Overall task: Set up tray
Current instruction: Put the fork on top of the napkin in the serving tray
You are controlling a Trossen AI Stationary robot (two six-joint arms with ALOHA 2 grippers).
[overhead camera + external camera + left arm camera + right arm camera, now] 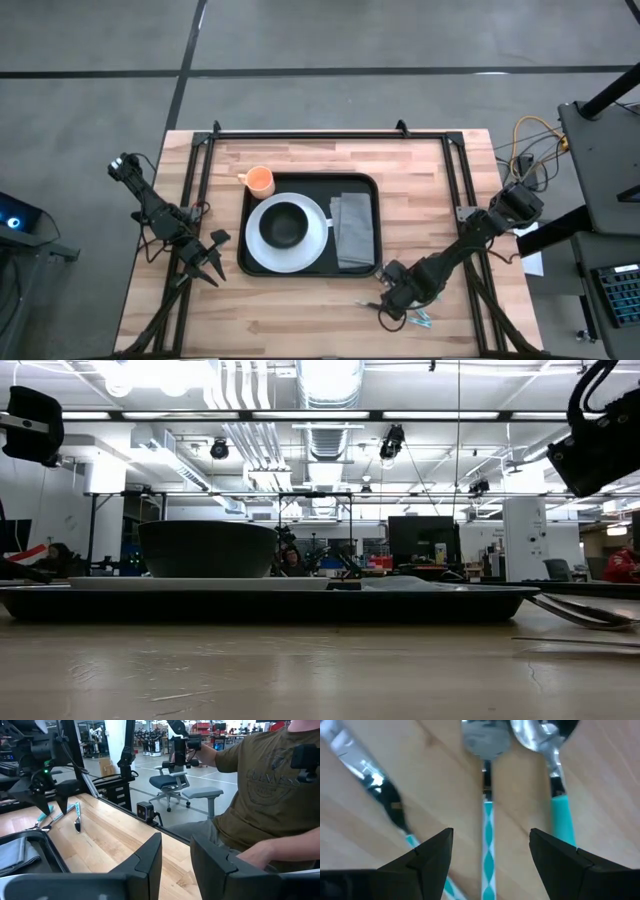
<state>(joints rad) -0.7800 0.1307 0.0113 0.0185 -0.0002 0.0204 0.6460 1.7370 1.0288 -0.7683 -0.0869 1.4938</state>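
Observation:
The black tray (pixel 366 185) lies mid-table and carries a white plate (pixel 258 243), a black bowl (pixel 286 224) on that plate, and a folded grey napkin (pixel 352 230). An orange cup (pixel 260 181) stands in the tray's far left corner. Several pieces of cutlery (pixel 405 315) lie on the wood off the tray's near right corner. My right gripper (pixel 393 296) hangs over them, open, pointing down, with its fingers (pixel 491 837) on either side of a spoon's teal-and-white handle (pixel 488 820), not touching it. My left gripper (pixel 205 262) waits open left of the tray.
A second spoon with a teal handle (pixel 559 800) and another piece (pixel 385 790) flank the straddled one. In the left wrist view a person in an olive shirt (pixel 270 790) sits beyond the table edge, with office chairs behind. Bare wood lies along the near edge (pixel 300 320).

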